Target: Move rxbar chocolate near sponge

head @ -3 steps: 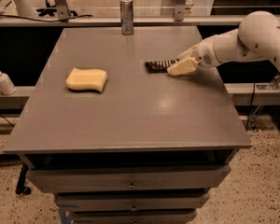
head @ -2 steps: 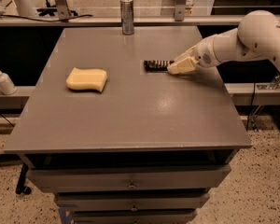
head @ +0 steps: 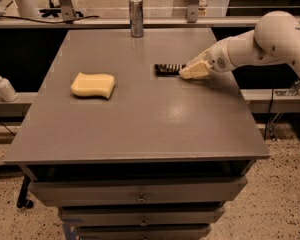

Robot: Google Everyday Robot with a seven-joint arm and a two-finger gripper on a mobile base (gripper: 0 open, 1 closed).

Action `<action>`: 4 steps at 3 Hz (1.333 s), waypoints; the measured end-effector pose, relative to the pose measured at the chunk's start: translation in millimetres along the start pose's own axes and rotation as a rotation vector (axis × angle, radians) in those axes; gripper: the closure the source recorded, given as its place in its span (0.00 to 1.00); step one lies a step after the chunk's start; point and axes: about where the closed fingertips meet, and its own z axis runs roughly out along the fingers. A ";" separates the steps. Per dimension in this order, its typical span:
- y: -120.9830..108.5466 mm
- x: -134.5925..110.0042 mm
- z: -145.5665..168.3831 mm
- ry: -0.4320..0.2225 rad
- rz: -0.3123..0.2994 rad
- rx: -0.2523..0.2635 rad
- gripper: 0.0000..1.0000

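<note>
The rxbar chocolate (head: 167,69) is a dark flat bar with pale marks, lying on the grey table (head: 140,129) right of its middle. My gripper (head: 190,71) reaches in from the right on the white arm (head: 260,41), low over the table, and covers the bar's right end. The sponge (head: 93,84) is a pale yellow block with wavy edges. It lies on the left half of the table, well apart from the bar and slightly nearer the front.
An upright silver can (head: 136,17) stands at the table's far edge, behind and left of the bar. A white pump bottle (head: 3,86) sits on a ledge off the table's left side. Drawers (head: 140,196) are below the front edge.
The gripper and the bar have stayed in place; the sponge and can have not moved.
</note>
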 end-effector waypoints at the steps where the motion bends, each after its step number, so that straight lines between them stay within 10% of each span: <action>1: 0.1 -0.1 0.0 0.000 0.000 0.000 1.00; 3: 0.3 -0.2 0.2 0.000 0.000 -0.001 1.00; 4: 1.3 -0.1 2.2 0.000 0.000 -0.004 0.82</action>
